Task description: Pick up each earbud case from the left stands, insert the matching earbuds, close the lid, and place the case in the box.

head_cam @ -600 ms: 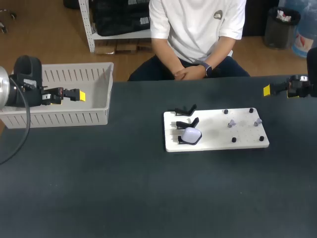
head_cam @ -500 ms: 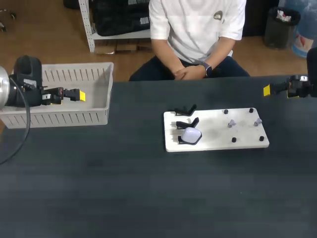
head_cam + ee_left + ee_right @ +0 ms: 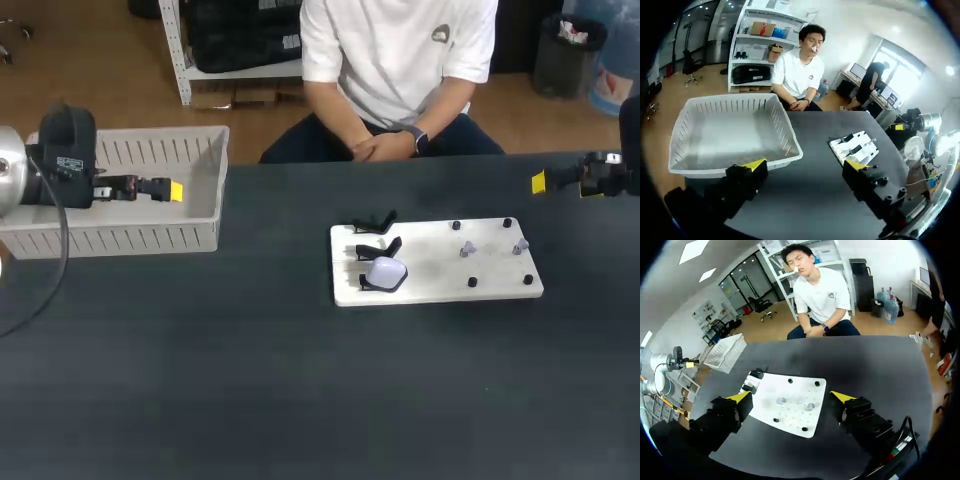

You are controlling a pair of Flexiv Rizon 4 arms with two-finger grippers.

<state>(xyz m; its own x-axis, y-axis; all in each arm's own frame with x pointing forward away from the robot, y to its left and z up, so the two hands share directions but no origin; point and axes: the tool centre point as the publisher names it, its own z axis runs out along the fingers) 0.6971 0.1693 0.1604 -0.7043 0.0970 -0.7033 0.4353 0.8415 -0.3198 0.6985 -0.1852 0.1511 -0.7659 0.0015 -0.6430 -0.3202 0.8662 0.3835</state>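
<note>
1. The left arm [image 3: 62, 165] hangs above the box [image 3: 120, 240], a white slatted basket at the desk's far left corner. Its jaws stand wide apart with nothing between them.
2. The right arm [image 3: 603, 178] is at the desk's right edge, toward the far side. Its jaws are likewise wide and hold nothing.
3. A white board [image 3: 430, 262] lies flat on the desk, right of the middle and well apart from both arms.
4. Three black stands [image 3: 375, 222] line the board's left edge. The white earbud case [image 3: 385, 271] sits in the one nearest the desk's front edge; whether its lid is up cannot be told.
5. Two small grey earbuds [image 3: 466, 249] stand on the board's right half among black pegs [image 3: 472, 283], apart from the case.
</note>
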